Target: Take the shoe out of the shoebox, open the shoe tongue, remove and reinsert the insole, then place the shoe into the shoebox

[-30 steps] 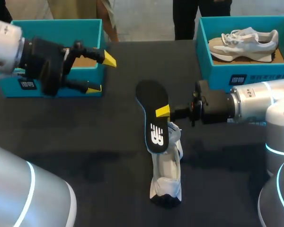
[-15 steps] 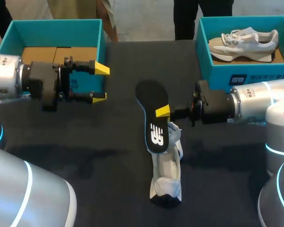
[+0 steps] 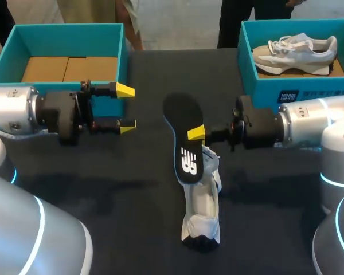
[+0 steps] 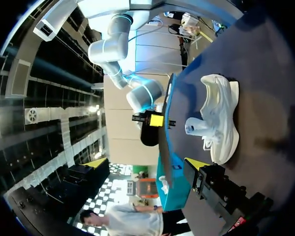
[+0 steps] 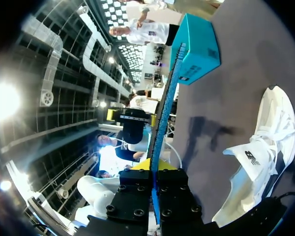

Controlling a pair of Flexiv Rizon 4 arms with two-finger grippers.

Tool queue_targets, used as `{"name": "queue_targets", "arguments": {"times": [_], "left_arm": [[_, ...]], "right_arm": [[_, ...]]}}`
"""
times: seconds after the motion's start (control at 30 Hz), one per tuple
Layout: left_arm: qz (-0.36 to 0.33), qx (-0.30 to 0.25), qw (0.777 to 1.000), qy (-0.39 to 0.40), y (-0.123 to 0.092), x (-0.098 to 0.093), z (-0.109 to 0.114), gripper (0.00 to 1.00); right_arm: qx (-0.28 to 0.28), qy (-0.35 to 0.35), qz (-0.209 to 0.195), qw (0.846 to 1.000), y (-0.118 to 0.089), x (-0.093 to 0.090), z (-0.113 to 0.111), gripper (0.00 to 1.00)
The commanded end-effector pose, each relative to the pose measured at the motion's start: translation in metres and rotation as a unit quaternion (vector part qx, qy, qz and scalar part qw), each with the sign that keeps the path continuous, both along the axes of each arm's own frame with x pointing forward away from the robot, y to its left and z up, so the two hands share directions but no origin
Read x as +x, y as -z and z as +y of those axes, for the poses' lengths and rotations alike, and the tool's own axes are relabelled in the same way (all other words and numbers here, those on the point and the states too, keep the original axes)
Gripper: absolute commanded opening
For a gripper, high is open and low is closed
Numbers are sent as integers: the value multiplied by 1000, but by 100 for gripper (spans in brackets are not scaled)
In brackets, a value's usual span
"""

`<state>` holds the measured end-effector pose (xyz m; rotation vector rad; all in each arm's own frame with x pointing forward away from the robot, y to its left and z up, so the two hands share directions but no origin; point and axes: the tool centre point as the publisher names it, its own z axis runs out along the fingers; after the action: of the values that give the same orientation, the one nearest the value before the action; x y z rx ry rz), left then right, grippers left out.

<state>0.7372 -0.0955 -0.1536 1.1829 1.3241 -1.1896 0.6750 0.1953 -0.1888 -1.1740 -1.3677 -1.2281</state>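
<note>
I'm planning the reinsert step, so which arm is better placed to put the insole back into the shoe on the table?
Right. The right gripper is shut on the insole, held over the shoe. The left gripper is open, empty and off to the side.

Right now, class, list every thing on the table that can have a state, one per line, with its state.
insole: out of the shoe, held up off the table
white shoe: on the table, outside both boxes, no insole
left shoebox: open, no shoe inside
right shoebox: open, holding a grey shoe
left gripper: open, holding nothing
right gripper: shut on the insole
</note>
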Motion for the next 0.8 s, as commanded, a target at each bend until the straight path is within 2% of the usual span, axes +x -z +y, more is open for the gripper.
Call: {"name": "queue_targets", "arguments": {"times": [0.03,0.27,0.5,0.6,0.63,0.77,0.8], "left_arm": [[12,-6,1000,-10,12,8,-12,100],[26,-27,999,-8,17,10,-30,100],[23,-25,999,-1,23,10,-44,100],[24,-22,999,1,27,10,-50,96],[24,-22,999,2,28,11,-51,94],[28,-25,999,7,31,10,-56,62],[28,-25,999,8,31,9,-58,57]], "right_arm": [[13,7,-2,1000,4,-3,7,0],[19,29,-7,999,10,-9,12,0],[26,40,-11,999,14,-9,16,0],[27,44,-13,999,13,-9,17,0],[28,44,-13,999,14,-9,18,0],[30,45,-13,998,15,-8,21,0],[31,45,-13,998,15,-8,22,0]]}}
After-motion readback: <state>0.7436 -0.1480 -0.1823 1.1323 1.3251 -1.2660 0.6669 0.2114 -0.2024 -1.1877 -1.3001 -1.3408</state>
